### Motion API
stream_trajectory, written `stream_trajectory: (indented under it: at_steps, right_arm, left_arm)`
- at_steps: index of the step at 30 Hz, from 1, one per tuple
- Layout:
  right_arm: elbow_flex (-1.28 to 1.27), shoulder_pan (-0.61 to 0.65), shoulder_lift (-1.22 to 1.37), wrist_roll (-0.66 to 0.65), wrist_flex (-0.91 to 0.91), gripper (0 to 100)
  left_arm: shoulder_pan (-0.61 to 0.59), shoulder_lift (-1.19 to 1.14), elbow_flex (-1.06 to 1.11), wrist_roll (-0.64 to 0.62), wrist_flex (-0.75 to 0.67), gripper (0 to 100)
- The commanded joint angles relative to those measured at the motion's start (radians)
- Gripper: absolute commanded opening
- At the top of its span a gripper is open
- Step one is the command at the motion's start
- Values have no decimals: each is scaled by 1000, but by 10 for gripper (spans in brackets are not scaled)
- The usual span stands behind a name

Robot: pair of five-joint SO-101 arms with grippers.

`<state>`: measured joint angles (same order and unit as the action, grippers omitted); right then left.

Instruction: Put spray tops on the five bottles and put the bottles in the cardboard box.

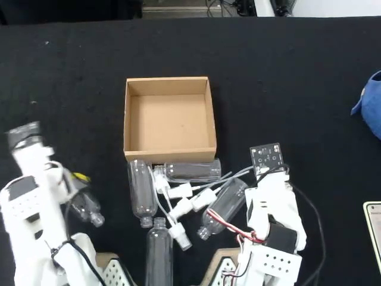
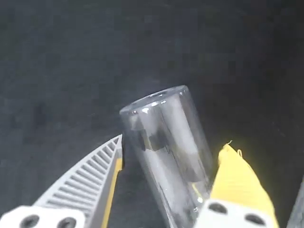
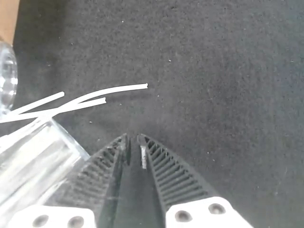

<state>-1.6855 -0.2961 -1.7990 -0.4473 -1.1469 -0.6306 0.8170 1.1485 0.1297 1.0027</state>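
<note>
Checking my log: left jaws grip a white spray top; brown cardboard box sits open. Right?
No: the left wrist view shows the left jaws part open around a clear plastic bottle, not a spray top. The brown cardboard box is open.

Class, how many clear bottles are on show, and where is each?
5 bottles: one at the left gripper, one along the box's front, one just left of the spray tops, one slanted beside the right arm, one at the near edge.
</note>
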Motion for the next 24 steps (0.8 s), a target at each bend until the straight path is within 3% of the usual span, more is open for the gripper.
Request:
stream_trajectory:
  at_steps: [1,6,8,14,17,20,24]
  right_arm:
    - [2,-12,-94,-8,-3,12]
    - [2,-12,-94,-8,-3,12]
    - [2,-12,-94,-8,-3,12]
    - [2,-14,-94,-8,-3,11]
    - [2,-14,-94,-8,-3,11]
    - [2,-14,-94,-8,-3,11]
    - [2,-14,-94,-8,-3,11]
  left_arm:
    - [-61,-2,-76,-68,-5,195]
    - [-35,-2,-156,-175,112,351]
    - [-38,-2,-228,-167,141,352]
    - [-39,-9,-499,71,295,339]
    - [-61,-63,-545,196,307,338]
    - [-82,-172,-550,292,288,338]
    - [-137,-325,-556,367,160,338]
